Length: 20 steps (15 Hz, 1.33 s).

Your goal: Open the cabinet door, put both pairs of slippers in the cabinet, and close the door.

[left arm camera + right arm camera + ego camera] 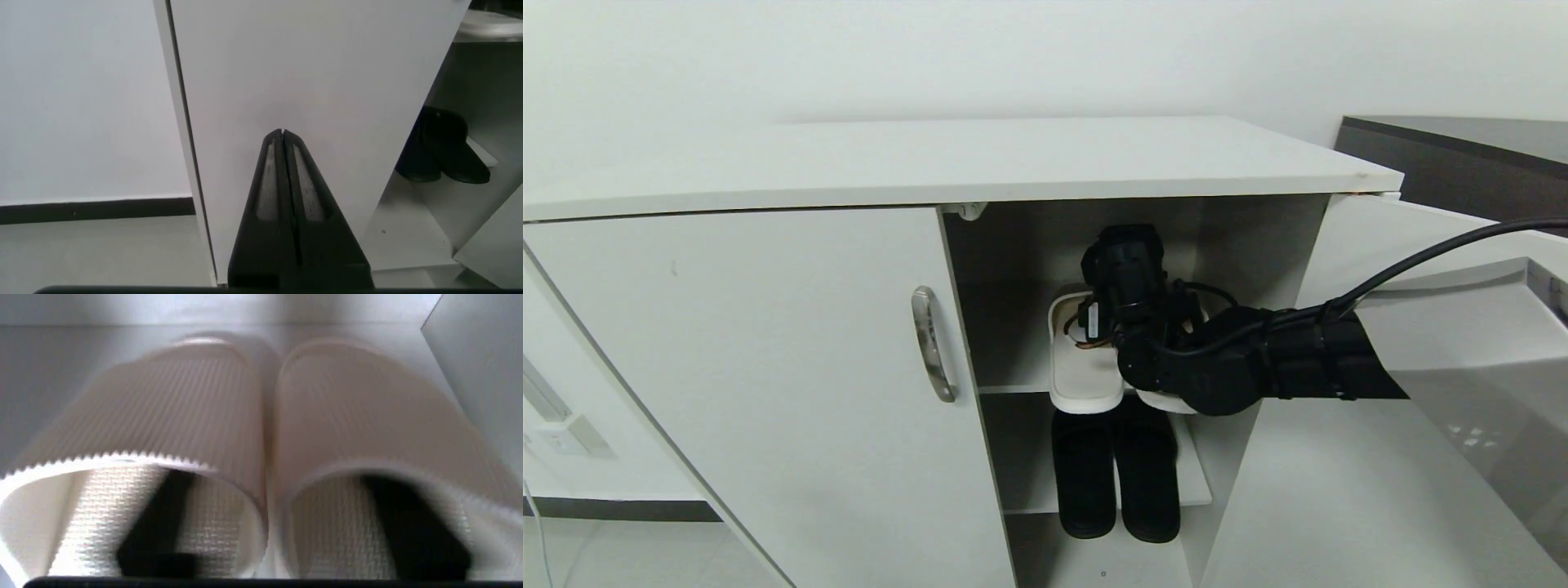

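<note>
My right gripper is inside the cabinet, at the heel end of the white slippers. Its fingers are spread apart, one dark finger under the strap of each slipper. The two inner strap walls stand between them, and I see a gap on either side, so the fingers are released and not pinching. The pair lies side by side with the edges touching, toes pointing away from my fingertips toward the back wall. It rests on the upper shelf, with the heels sticking out over the shelf's front edge.

Straight below my right fingers the black slippers sit on the lower shelf. They are also side by side and touching, and their heels overhang the front edge too. The open door is swung out on the outer side of my right fingers, and my forearm reaches in past its edge.

My left gripper is clenched on nothing, its two fingers pressed flat together. Just ahead of those fingertips is the plain face of the shut door, near but not touching. The metal handle is on that door, by the edge next to the opening. The black pair sits well apart from my left fingers, off to their right inside the opening.
</note>
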{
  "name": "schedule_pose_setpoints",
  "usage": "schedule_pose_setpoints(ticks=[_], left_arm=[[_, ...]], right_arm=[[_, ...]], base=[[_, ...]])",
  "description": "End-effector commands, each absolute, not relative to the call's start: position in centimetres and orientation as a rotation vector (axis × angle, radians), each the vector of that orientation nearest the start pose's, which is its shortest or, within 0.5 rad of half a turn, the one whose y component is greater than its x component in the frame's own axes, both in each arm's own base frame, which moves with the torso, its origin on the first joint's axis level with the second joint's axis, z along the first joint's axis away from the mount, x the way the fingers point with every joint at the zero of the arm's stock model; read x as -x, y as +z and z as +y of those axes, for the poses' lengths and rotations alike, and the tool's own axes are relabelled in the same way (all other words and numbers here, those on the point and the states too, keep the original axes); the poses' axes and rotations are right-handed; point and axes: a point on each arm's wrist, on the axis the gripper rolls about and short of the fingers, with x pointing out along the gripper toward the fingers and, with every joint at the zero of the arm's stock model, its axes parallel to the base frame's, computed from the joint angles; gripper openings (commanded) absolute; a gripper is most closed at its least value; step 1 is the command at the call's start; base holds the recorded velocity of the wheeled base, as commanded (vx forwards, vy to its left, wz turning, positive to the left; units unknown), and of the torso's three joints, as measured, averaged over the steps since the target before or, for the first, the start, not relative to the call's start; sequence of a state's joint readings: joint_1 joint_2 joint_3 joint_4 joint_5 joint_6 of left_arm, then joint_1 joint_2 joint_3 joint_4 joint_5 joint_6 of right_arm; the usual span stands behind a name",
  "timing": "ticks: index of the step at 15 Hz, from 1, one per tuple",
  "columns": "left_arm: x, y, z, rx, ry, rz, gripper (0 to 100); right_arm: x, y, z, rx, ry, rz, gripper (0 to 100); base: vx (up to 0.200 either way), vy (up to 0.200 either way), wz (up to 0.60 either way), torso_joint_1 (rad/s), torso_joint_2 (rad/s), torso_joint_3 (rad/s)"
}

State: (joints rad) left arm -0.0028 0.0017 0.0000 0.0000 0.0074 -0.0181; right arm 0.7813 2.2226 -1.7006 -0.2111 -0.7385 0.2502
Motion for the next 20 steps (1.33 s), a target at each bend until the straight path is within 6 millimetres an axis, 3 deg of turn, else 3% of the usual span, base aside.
schedule_pose_setpoints(ticks=[1, 6, 8, 9, 12, 14, 20], left_arm=[[2.3, 7.6, 0.0, 0.018, 0.005, 0.001, 0], [2.3, 7.6, 0.0, 0.017, 0.003, 0.002, 0], [2.3, 7.6, 0.0, 0.015, 0.003, 0.002, 0], [2.3, 7.6, 0.0, 0.015, 0.002, 0.002, 0], [2.3, 7.6, 0.0, 0.014, 0.002, 0.002, 0], [2.3, 7.6, 0.0, 0.014, 0.0, 0.002, 0], [2.3, 7.6, 0.0, 0.017, 0.0, 0.002, 0]], right_arm=[[-32.7, 19.8, 31.0, -0.037, 0.022, 0.224, 100], [-27.3, 21.6, 29.3, -0.028, 0.082, 0.232, 100], [-25.2, 21.7, 28.7, -0.028, 0.115, 0.227, 100], [-23.4, 21.7, 27.8, -0.035, 0.147, 0.22, 100], [-20.5, 21.0, 25.6, -0.042, 0.217, 0.224, 100], [-19.6, 20.7, 24.6, -0.051, 0.242, 0.22, 100], [-19.1, 20.5, 24.5, -0.045, 0.252, 0.222, 100]], base=[[0.0, 0.0, 0.0, 0.0, 0.0, 0.0], [0.0, 0.0, 0.0, 0.0, 0.0, 0.0], [0.0, 0.0, 0.0, 0.0, 0.0, 0.0], [0.0, 0.0, 0.0, 0.0, 0.0, 0.0], [0.0, 0.0, 0.0, 0.0, 0.0, 0.0], [-0.2, 0.0, 0.0, 0.002, 0.0, 0.002], [-0.2, 0.0, 0.0, 0.004, 0.0, 0.003]])
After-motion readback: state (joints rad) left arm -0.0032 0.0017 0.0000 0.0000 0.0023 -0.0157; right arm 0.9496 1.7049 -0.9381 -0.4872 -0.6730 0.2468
